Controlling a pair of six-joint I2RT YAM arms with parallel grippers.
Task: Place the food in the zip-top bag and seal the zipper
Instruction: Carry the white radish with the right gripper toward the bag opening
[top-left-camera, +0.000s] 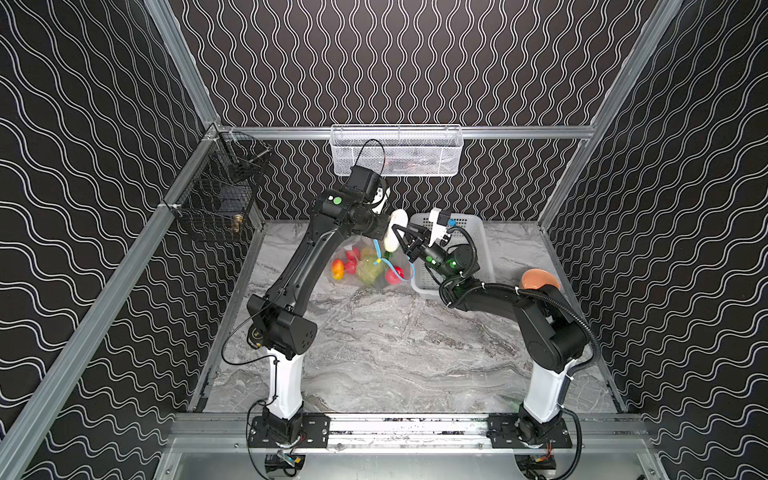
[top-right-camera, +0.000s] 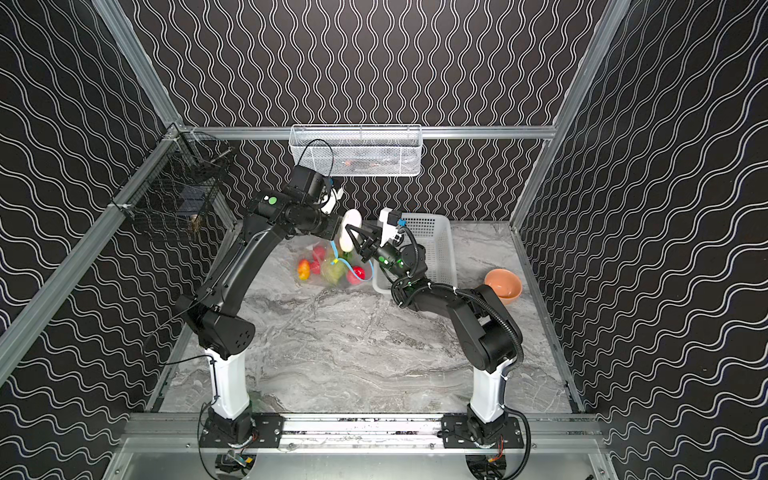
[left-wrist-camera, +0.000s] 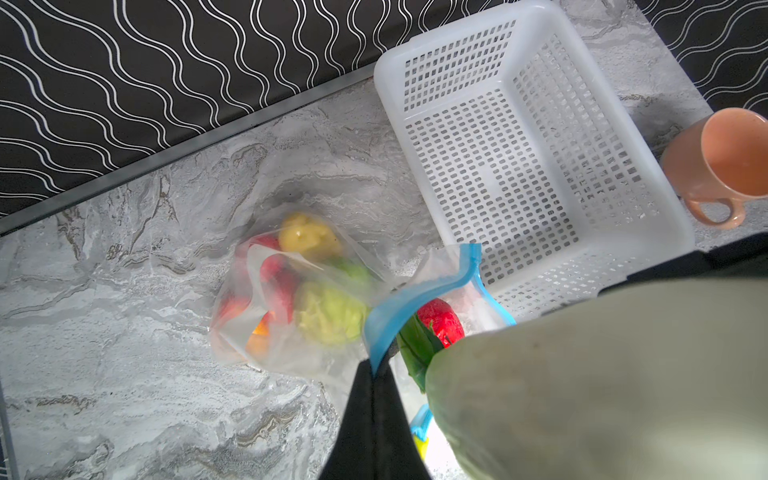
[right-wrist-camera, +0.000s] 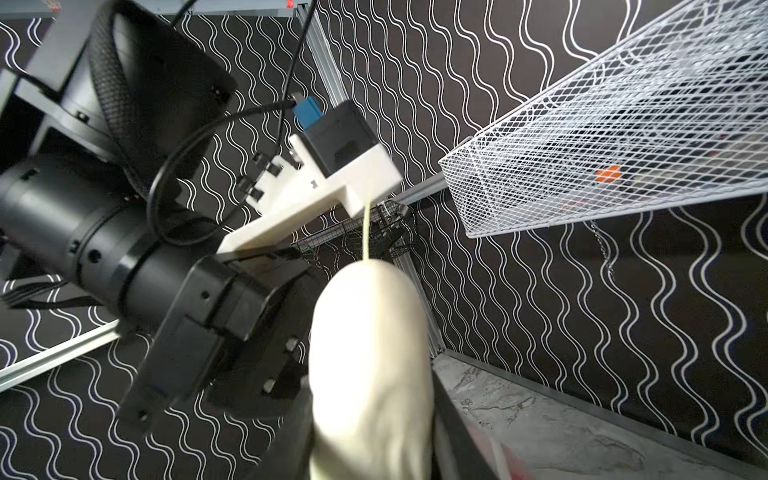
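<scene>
The zip-top bag (top-left-camera: 365, 270) lies at the back of the marble table, clear and crinkly, with red, yellow-orange and green food inside. My left gripper (left-wrist-camera: 374, 370) is shut on the blue zipper (left-wrist-camera: 415, 293) and holds that edge lifted. The yellow slider (left-wrist-camera: 422, 446) hangs beside its fingers. Inside the bag I see a green cabbage (left-wrist-camera: 328, 313), a yellow potato (left-wrist-camera: 307, 237) and a red piece (left-wrist-camera: 440, 320) near the mouth. My right gripper (top-left-camera: 399, 240) is shut on the white long vegetable (top-left-camera: 398, 218), held tilted just above the bag's mouth, beside the left gripper.
A white perforated basket (top-left-camera: 469, 232) stands right of the bag, partly under my right arm. An orange mug (top-right-camera: 503, 282) sits further right. A white wire basket (top-left-camera: 397, 149) hangs on the back rail and a black wire cage (top-left-camera: 216, 199) on the left rail.
</scene>
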